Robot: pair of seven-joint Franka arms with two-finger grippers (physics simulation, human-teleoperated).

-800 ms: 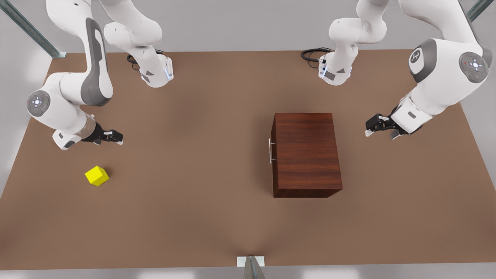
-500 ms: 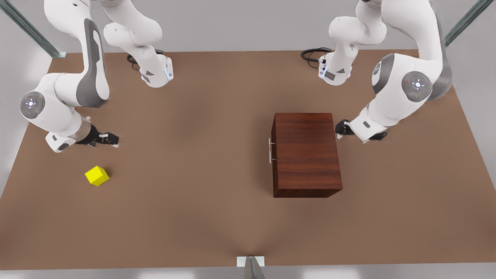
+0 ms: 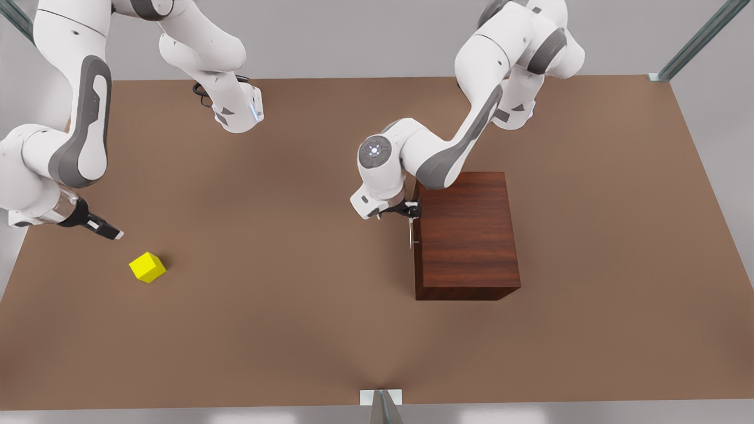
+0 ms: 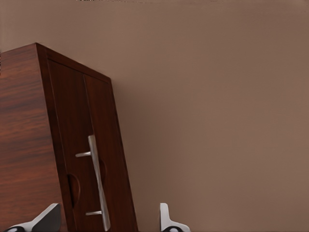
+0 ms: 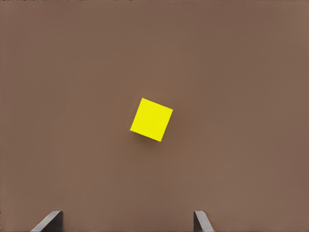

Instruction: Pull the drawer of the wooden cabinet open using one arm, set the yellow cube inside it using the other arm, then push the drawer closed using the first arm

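Note:
The wooden cabinet (image 3: 465, 235) (image 4: 24, 125) stands right of the table's middle. Its drawer (image 4: 67, 116) is shut, and the silver handle (image 3: 410, 232) (image 4: 96, 183) faces the front view's left. My left gripper (image 3: 410, 209) (image 4: 106, 222) is open at the upper end of that handle, its fingertips on either side of the bar without touching it. The yellow cube (image 3: 147, 267) (image 5: 151, 119) lies on the table at the front view's left. Just above and left of it, my right gripper (image 3: 109, 231) (image 5: 126, 222) hovers open and holds nothing.
Both arm bases (image 3: 238, 112) (image 3: 512, 115) stand at the table's back edge with black cables beside them. A metal post (image 3: 382, 403) sits at the middle of the front edge. Bare brown table (image 3: 283, 247) stretches between cube and cabinet.
The left arm swung from the cabinet's right side over to the handle side. The right arm moved left and down towards the cube. Cube and cabinet stayed put.

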